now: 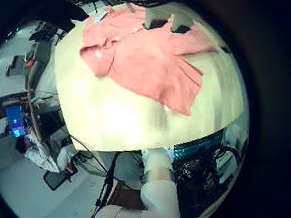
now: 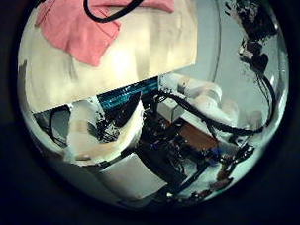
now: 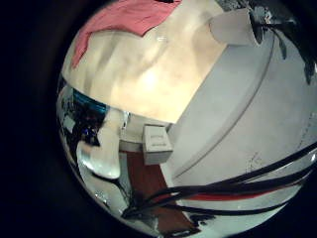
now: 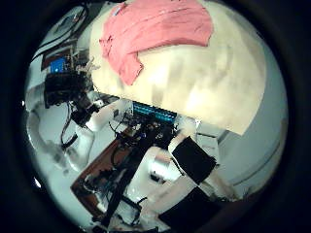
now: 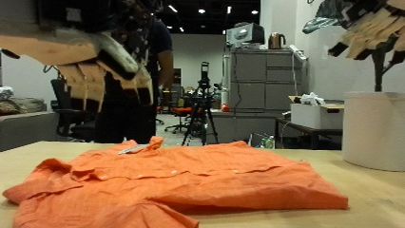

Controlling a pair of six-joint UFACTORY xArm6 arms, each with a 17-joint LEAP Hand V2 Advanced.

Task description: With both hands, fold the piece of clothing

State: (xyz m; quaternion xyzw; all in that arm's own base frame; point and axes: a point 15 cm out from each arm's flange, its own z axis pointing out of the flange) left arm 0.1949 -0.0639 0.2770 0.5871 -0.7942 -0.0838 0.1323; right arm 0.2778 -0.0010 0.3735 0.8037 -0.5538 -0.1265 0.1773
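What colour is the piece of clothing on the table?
Orange, plain with no pattern; the clothing shows best in the outside view.

A pale wooden worktop (image 5: 370,193) runs across the foreground. On it, straight below the fingers (image 5: 365,40) of the right hand (image 5: 375,30), stands a white cylindrical pot (image 5: 376,129) with a thin dark stem (image 5: 377,72) rising toward those fingers. Behind the worktop, between the two hands, is a tall grey metal cabinet with drawers (image 5: 262,90), and a silvery boxy device (image 5: 245,35) sits on top of it. Just beside the cabinet, on the right hand's side, lies an open white box (image 5: 310,111). A black tripod (image 5: 202,100) stands near the cabinet's other side. A black office chair (image 5: 66,106) shows behind the fingers (image 5: 88,87) of the left hand (image 5: 79,52).
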